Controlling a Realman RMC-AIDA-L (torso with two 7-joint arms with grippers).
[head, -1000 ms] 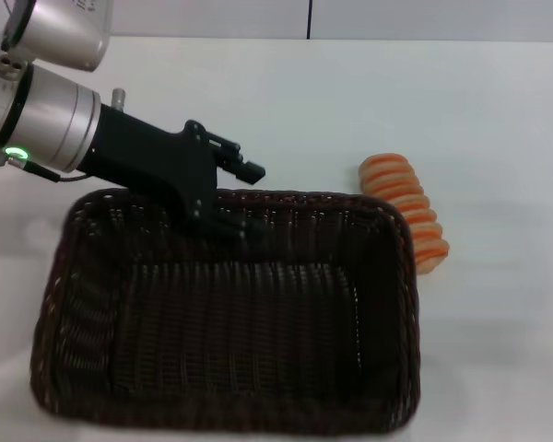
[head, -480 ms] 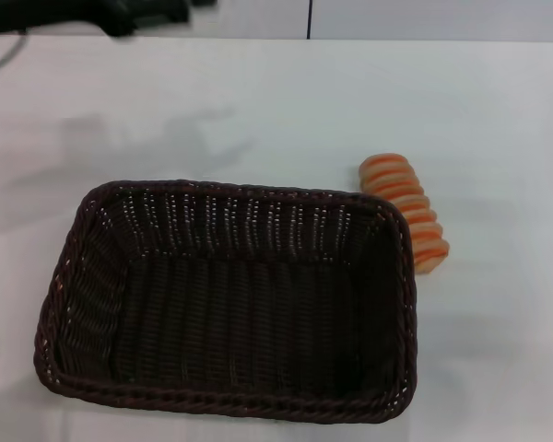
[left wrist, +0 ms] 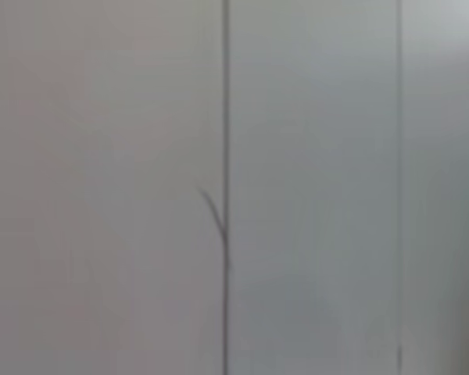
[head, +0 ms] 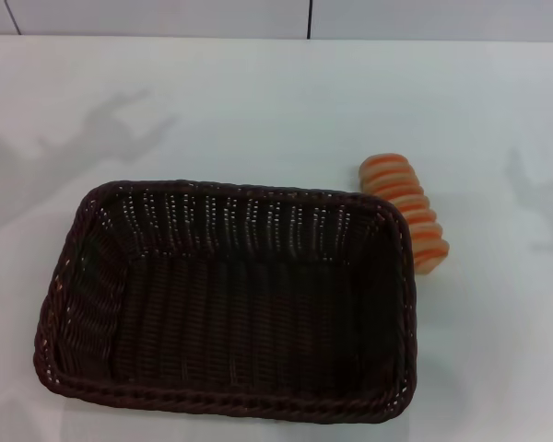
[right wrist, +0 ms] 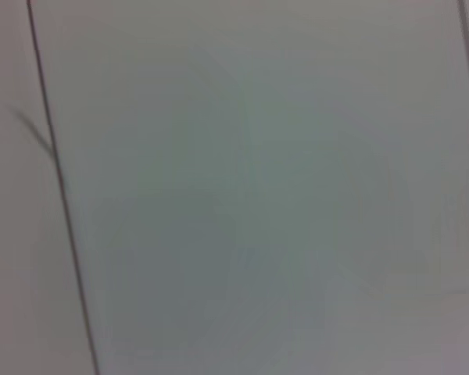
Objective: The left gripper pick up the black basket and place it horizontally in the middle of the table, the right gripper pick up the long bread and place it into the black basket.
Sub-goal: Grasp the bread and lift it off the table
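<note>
The black basket [head: 230, 299] lies flat and empty on the white table [head: 286, 110], near the front, with its long side running left to right. The long bread [head: 405, 211], striped orange and cream, lies on the table just off the basket's far right corner, outside it. Neither gripper shows in the head view; only arm shadows fall on the table at the far left and at the right. Both wrist views show only plain grey panels with thin dark seams.
A grey wall with a dark vertical seam [head: 310, 18] runs along the table's far edge. Bare tabletop lies behind the basket and to the right of the bread.
One second ago the left gripper was at the basket's far rim. Half a second ago it had risen to the top left. Now it is out of view. The basket settled slightly; the bread stayed put.
</note>
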